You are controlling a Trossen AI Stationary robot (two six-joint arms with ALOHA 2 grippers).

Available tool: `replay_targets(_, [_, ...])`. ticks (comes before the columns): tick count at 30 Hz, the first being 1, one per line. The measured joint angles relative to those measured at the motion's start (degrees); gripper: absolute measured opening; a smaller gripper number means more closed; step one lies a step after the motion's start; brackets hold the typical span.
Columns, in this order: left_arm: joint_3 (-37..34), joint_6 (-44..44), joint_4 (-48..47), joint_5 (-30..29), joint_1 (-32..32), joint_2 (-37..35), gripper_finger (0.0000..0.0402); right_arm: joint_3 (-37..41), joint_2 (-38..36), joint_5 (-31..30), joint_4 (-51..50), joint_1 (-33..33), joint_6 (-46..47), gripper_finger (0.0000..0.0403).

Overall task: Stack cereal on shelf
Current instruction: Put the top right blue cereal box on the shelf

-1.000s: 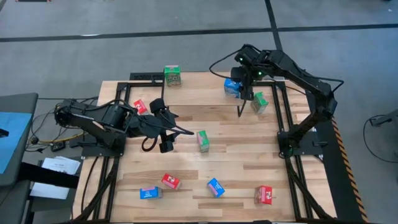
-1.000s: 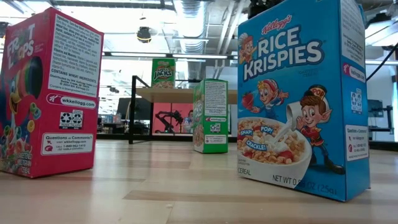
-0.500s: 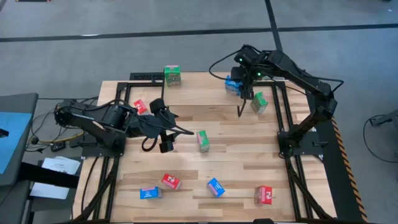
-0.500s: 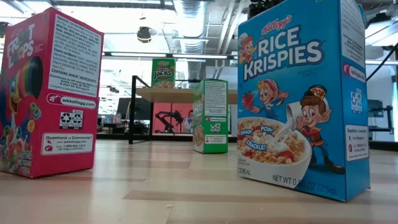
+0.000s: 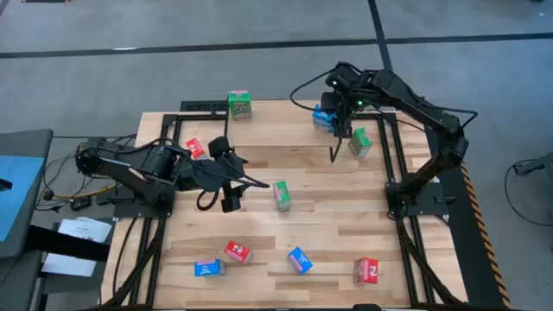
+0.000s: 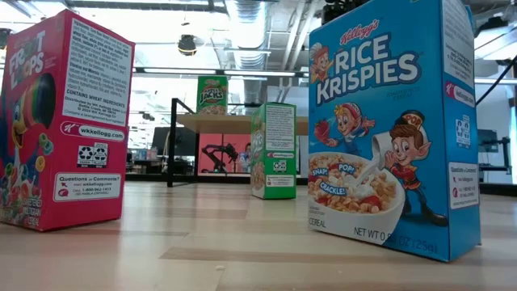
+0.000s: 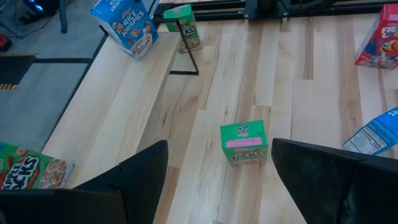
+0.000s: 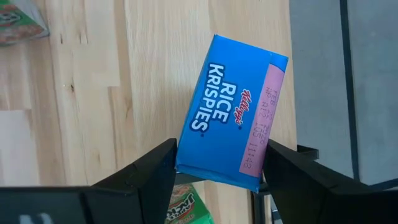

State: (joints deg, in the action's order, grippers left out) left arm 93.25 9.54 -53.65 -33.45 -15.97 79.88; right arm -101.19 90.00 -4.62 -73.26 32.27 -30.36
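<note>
My right gripper (image 5: 331, 121) is shut on a blue cereal box (image 8: 233, 124) above the right end of the shelf (image 5: 281, 117). A green box (image 5: 239, 104) stands on the shelf's left end. Another green box (image 5: 359, 142) stands on the table beside the shelf's right leg. My left gripper (image 7: 214, 180) hangs open above the table's left middle with nothing between its fingers. Beyond it a green box (image 7: 244, 142) stands on the table. A red box (image 5: 194, 149) sits behind the left arm. My right gripper pinches the blue box between its two fingers at the box's end nearest the wrist (image 8: 186, 167). One finger is on the edge with the pink date strip (image 8: 260, 168), the other on the opposite edge. The fingers slant down from above. The box is tilted; I cannot tell whether it touches the shelf.
Near the front edge stand a red box (image 5: 236, 251), two blue boxes (image 5: 207, 268) (image 5: 299, 259) and another red box (image 5: 368, 270). In the low view a red box (image 6: 65, 121) and a blue box (image 6: 388, 129) stand close. Black frame rails run along the table's sides.
</note>
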Motion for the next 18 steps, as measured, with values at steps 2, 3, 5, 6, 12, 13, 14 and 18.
replay_targets(2, [0.0, 0.19, 0.0, 0.08, -0.01, 0.0, 0.0277, 0.0, 0.0, 0.0, -0.02, 0.0, 0.64, 0.0256])
replay_targets(3, [0.0, 0.22, 0.0, 0.08, -0.02, 0.0, 0.0277, 0.0, 0.0, 0.02, -0.02, 0.0, 0.85, 0.0256])
replay_targets(5, [0.0, 0.14, 0.0, 0.08, 0.0, 0.0, 0.0277, 0.0, 0.0, 0.04, -0.01, 0.0, 0.98, 0.0256])
replay_targets(6, [0.0, -0.06, 0.0, 0.08, -0.01, 0.0, 0.0277, 0.0, 0.0, 0.06, -0.02, 0.0, 1.0, 0.0256])
replay_targets(12, [0.0, -0.24, 0.02, 0.08, -0.01, 0.0, 0.0277, 0.0, 0.0, 0.35, 0.01, -0.04, 1.49, 0.0256])
replay_targets(13, [0.0, -0.26, 0.02, 0.08, -0.01, 0.0, 0.0277, 0.0, 0.0, 0.35, 0.01, -0.04, 1.48, 0.0256])
replay_targets(14, [0.0, -0.24, 0.02, 0.1, -0.01, 0.0, 0.0277, 0.0, 0.0, 0.35, 0.01, -0.04, 1.49, 0.0256])
replay_targets(18, [0.0, -0.26, 0.02, 0.08, 0.0, 0.0, 0.0277, 0.0, 0.0, 0.35, 0.01, -0.04, 1.46, 0.0256])
